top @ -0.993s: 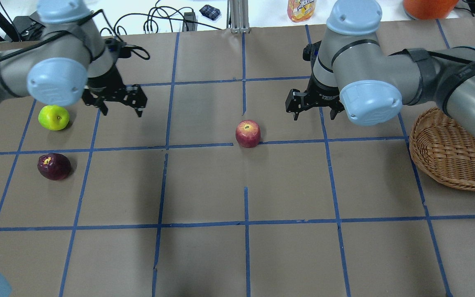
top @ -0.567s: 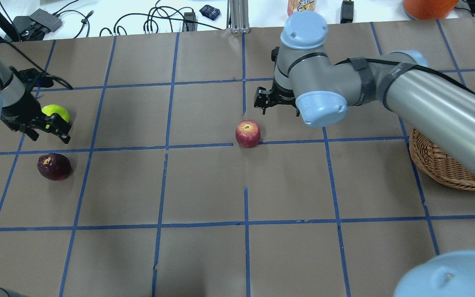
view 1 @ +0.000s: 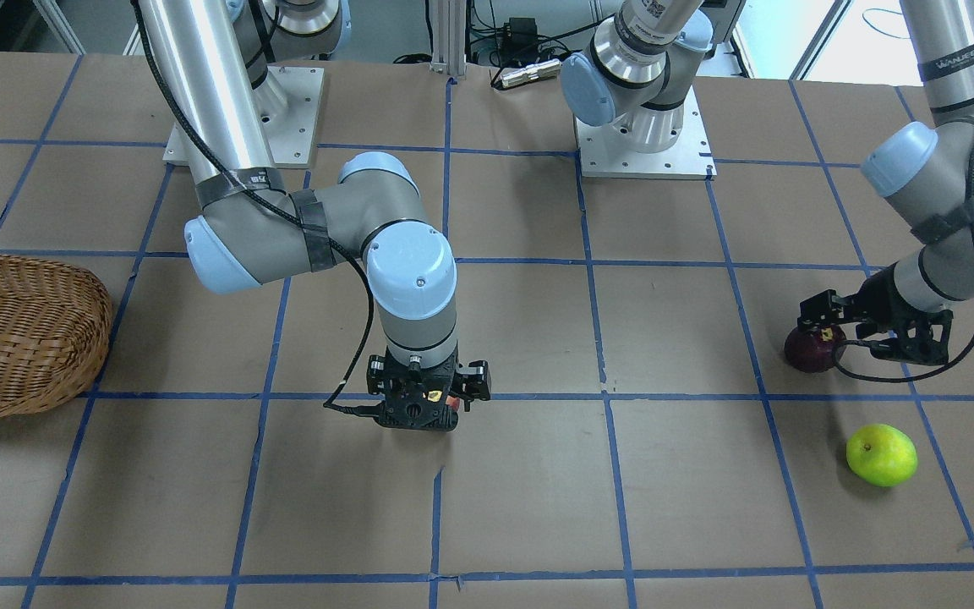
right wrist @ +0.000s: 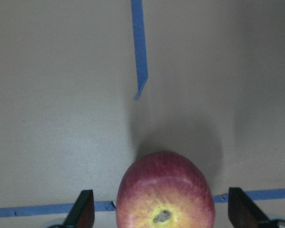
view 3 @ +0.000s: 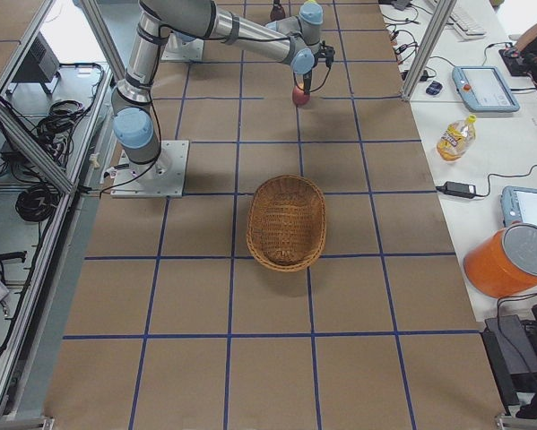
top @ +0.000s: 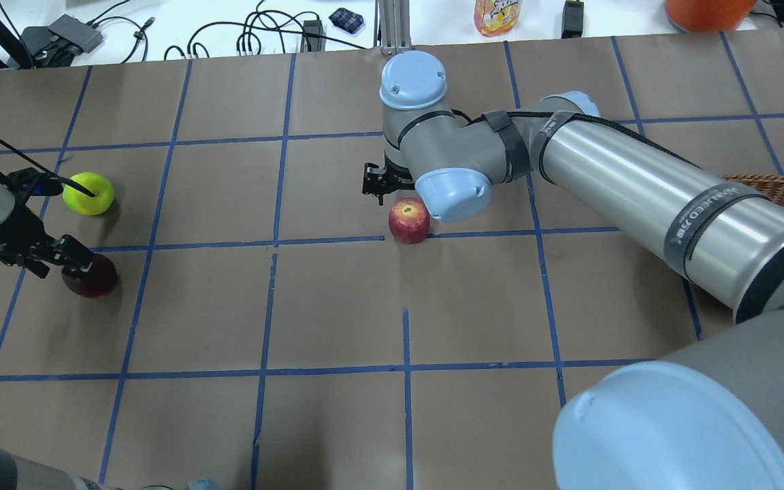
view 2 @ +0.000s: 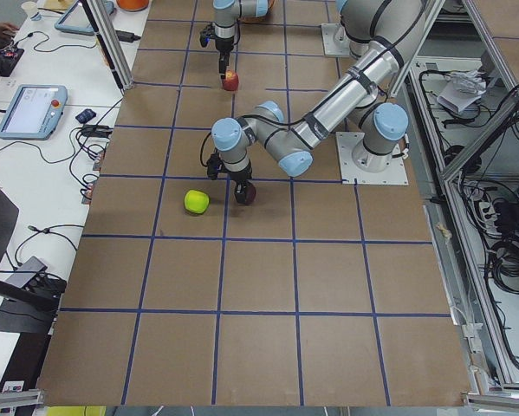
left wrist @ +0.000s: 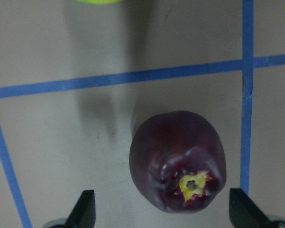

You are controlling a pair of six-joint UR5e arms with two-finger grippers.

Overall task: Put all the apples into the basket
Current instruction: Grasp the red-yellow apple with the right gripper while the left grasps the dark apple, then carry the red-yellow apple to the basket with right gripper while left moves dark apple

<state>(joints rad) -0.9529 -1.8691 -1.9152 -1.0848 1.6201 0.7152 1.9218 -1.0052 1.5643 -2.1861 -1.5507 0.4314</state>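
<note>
The red apple lies mid-table. My right gripper hangs open just over it; in the right wrist view the red apple sits between the two fingertips. The maroon apple lies at the left. My left gripper is open over it, and the left wrist view shows the maroon apple between the open fingertips. The green apple lies free beyond it. The wicker basket stands empty at the right, mostly hidden by my right arm in the overhead view.
Brown paper with blue tape lines covers the table. Beyond the far edge are cables, a juice bottle and an orange bucket. My right arm's long link spans the space between the red apple and the basket.
My left gripper moved from beside the green apple to over the maroon apple. My right gripper moved left to over the red apple. The apples have not moved.
</note>
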